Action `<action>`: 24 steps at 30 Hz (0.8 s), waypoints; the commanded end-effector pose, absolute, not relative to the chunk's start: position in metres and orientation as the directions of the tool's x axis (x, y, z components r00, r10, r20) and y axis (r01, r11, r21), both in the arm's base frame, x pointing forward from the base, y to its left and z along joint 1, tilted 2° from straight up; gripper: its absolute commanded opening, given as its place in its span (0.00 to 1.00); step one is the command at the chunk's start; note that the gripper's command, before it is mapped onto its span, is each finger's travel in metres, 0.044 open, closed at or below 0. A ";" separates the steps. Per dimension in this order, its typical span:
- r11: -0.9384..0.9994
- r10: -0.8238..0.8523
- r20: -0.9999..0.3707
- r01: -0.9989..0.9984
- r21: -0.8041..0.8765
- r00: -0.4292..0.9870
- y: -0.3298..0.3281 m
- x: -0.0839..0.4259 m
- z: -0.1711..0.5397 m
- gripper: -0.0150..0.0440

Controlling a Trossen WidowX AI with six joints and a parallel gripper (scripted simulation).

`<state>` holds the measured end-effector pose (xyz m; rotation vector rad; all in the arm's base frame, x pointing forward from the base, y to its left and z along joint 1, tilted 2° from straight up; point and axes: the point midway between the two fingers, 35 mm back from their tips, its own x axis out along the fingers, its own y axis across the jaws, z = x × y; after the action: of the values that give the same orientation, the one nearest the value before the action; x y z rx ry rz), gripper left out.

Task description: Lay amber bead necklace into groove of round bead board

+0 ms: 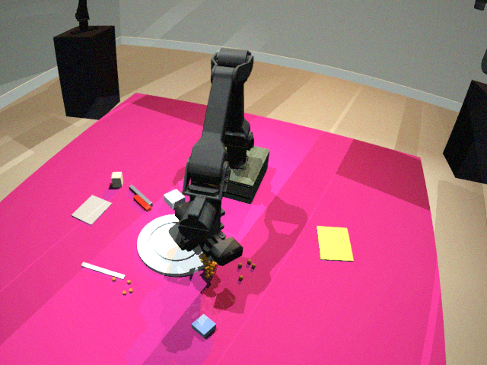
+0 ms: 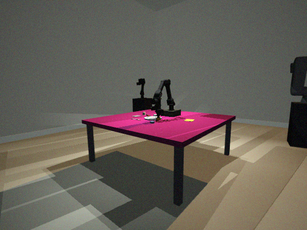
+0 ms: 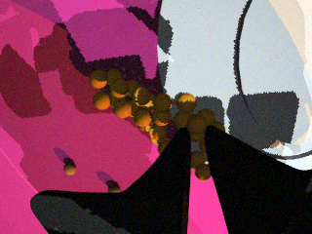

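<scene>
The round bead board (image 1: pixel 144 251) (image 3: pixel 200 49) is a white disc with a thin ring line, partly under the arm. The amber bead necklace (image 1: pixel 209 269) (image 3: pixel 124 109) is a bunched cluster of beads at the board's near right edge. My gripper (image 3: pixel 196 135) is shut on part of the necklace, with beads around the fingertips and the rest trailing to one side past the rim. In the top view the fingertips are mostly hidden by the hand. Whether the lowest beads touch the table is unclear.
Loose amber beads lie right of the board (image 1: pixel 240 277) and near a white bar (image 1: pixel 103 270). A blue block (image 1: pixel 203 325) is in front. A white block (image 1: pixel 174 198), a red piece (image 1: pixel 141 202), a pale cube (image 1: pixel 117 179) and a beige card (image 1: pixel 91 209) lie behind or left; a yellow card (image 1: pixel 335 243) lies right.
</scene>
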<state>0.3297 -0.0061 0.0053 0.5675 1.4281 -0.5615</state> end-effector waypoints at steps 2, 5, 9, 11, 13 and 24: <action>0.746 -0.020 -0.998 0.665 0.027 0.063 -0.006 0.330 0.007 0.25; 0.744 -0.018 -0.998 0.667 0.029 0.063 -0.006 0.329 0.016 0.25; 0.742 -0.015 -0.998 0.670 0.032 0.064 -0.005 0.328 0.028 0.25; 0.742 -0.015 -0.998 0.670 0.032 0.064 -0.005 0.328 0.030 0.25; 0.742 -0.015 -0.998 0.670 0.032 0.064 -0.005 0.328 0.030 0.25; 0.742 -0.017 -0.998 0.670 0.030 0.064 -0.035 0.319 0.030 0.25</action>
<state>0.3226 -0.0258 0.0295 0.5749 1.4272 -0.5705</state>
